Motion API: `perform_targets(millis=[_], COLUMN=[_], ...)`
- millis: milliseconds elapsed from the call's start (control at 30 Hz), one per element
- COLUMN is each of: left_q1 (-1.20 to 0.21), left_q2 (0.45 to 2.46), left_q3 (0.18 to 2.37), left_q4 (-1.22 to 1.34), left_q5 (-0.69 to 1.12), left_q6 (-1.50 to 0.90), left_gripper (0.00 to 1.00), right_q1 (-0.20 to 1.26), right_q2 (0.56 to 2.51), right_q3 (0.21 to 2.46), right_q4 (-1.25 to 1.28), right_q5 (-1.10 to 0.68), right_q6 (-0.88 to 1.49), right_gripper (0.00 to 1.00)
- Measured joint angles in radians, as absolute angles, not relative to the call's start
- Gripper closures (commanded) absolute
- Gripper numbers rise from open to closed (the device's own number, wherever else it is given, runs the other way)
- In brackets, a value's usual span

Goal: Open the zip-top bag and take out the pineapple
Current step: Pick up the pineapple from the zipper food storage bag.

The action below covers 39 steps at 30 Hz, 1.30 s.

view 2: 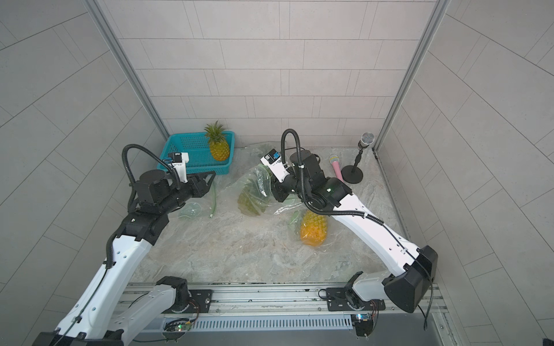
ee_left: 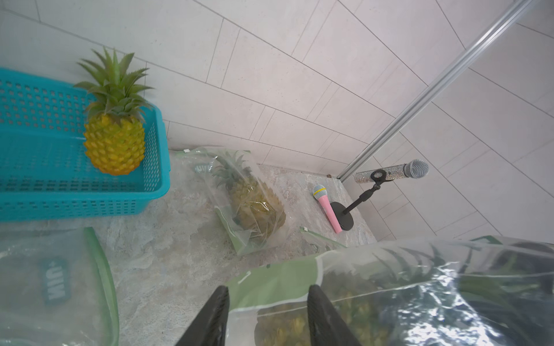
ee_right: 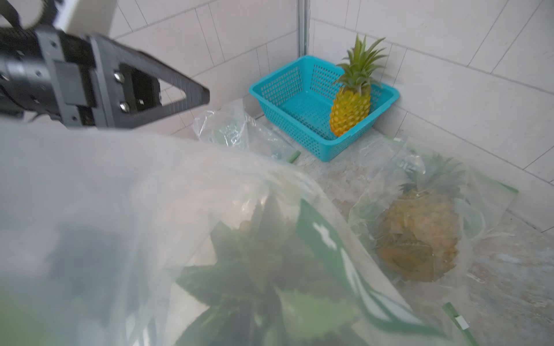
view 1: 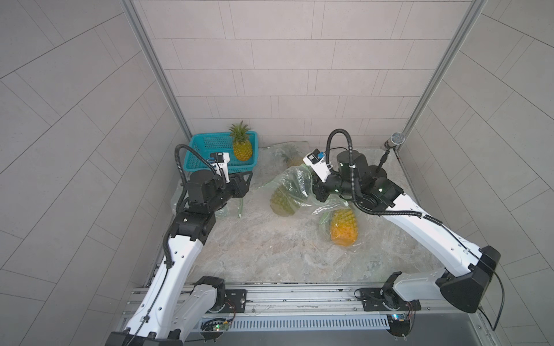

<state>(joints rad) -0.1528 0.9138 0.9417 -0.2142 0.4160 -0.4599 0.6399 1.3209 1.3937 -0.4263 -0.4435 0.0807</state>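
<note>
Pineapple (view 1: 281, 203): inside the clear zip-top bag (view 1: 295, 179), at mid-worktop, tilted with its crown (ee_right: 239, 257) toward the right arm; not yet out.
Zip-top bag: raised and bunched at its upper end against the right tool; its green zip strip (ee_left: 278, 277) faces the left arm. Whether the zip is open, I cannot tell.
Right tool (view 1: 315, 188): jaws buried in film and unseen; narrow, and judged to be pinching the bag.
Left tool (ee_left: 268, 290): jaws moderately apart, holding nothing, near the zip strip.
Risk, slip: a thin pinch on slick film carries the fruit's weight; it could slide free and drop onto the worktop (view 1: 269, 257).
Risk, wrong bite: the left tool could close on both lips or on the crown, so a pull would not part the mouth.
Risk, blind side: film covers the right wrist view, hiding that grip.
Risk, neighbour: the orange bagged pineapple (view 1: 344, 229) lies just beside; a swing could shove it.
Farther off: rear bagged pineapple (ee_left: 254, 206), empty bag (view 2: 192, 209), teal basket (view 1: 221, 135) holding a loose pineapple (view 1: 242, 151), pink microphone (view 2: 335, 169), silver microphone (view 2: 367, 139) on its stand (view 2: 352, 175).
</note>
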Motion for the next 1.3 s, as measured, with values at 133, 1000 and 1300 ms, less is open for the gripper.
perform_targets(millis=[133, 1000, 1300], left_q1=[-0.153, -0.173, -0.196], left_q2=[0.915, 0.988, 1.01], left_q3=[0.907, 0.783, 0.741], left_q4=[-0.215, -0.036, 0.055], left_q5=[0.4, 0.427, 0.435], left_q6=[-0.562, -0.952, -1.015], left_gripper=[0.49, 0.38, 0.43], right_q1=[0.634, 0.634, 0.634], right_q2=[1.29, 1.247, 1.247], right_q3=[1.374, 1.349, 1.349], right_q4=[-0.405, -0.296, -0.293], right_q5=[-0.431, -0.45, -0.469], right_q6=[0.11, 0.223, 0.241], right_gripper=[1.0, 1.0, 1.0])
